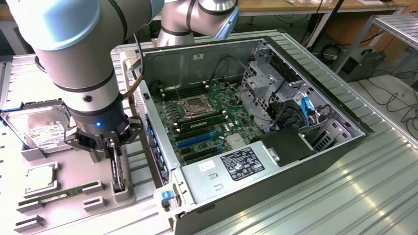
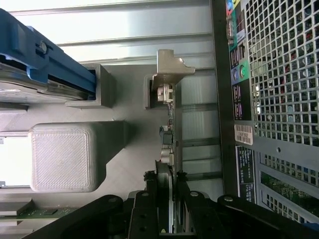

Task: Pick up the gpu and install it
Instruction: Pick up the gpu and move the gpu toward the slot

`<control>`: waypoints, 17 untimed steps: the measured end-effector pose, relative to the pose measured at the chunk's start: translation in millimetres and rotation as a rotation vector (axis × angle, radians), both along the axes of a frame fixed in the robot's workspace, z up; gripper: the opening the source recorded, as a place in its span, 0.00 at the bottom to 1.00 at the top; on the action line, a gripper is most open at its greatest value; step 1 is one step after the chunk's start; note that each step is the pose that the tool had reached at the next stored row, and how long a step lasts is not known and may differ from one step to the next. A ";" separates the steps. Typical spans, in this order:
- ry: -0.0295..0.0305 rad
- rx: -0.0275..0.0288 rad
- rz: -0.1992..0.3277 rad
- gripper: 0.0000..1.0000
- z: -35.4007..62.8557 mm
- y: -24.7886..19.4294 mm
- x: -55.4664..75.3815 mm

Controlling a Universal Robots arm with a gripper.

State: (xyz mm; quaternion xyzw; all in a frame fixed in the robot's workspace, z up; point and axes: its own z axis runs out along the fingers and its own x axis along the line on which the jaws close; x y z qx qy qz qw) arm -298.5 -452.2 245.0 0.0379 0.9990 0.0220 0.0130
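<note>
— Two containers: what do they hold?

— You have the open computer case (image 1: 307, 191) with its motherboard (image 1: 196, 122), and the grey tray (image 1: 16, 171) carrying a hard drive (image 1: 39, 127), a processor (image 1: 40, 177) and a memory stick (image 1: 58, 195).

— And the gpu (image 2: 167, 132)?

— It stands on edge in a slot at the tray's edge beside the case. The gripper (image 2: 165, 177) straddles its top edge. Whether it is clamped, I cannot tell you.

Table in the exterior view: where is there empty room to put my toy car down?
The ribbed metal table is bare on the exterior view's right, beyond the computer case. The grey tray is crowded: hard drive, memory stick, and the gpu with the gripper at it.
</note>
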 end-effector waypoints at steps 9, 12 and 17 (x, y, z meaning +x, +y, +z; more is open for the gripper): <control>-0.0001 0.0001 0.000 0.26 0.0 0.0 0.0; -0.0002 0.0000 0.000 0.26 0.0 0.0 0.0; -0.0001 -0.0003 0.000 0.26 14.6 1.4 0.0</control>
